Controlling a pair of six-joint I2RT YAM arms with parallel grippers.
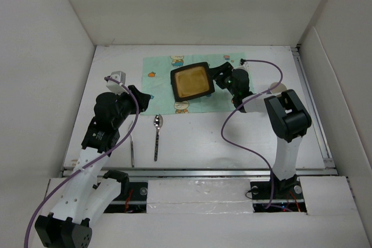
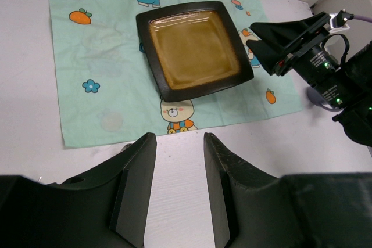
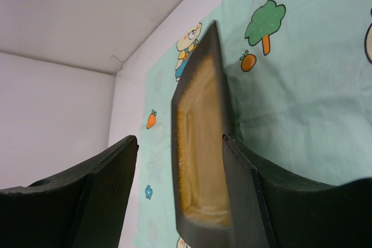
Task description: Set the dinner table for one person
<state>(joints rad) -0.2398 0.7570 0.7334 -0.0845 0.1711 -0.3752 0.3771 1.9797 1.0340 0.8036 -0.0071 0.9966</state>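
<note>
Left end effector point(image 2: 179, 139) released, empty, tilted down over bench point(image 1: 197, 137) just beside mat point(image 2: 93, 56), right end effector point(image 2: 250, 34) spread wide at edge of plate point(image 2: 195, 47) on mat.

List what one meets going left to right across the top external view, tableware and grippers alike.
In order: thin metal utensil → spoon → square dark plate → right gripper, open at the plate's right edge.
</note>
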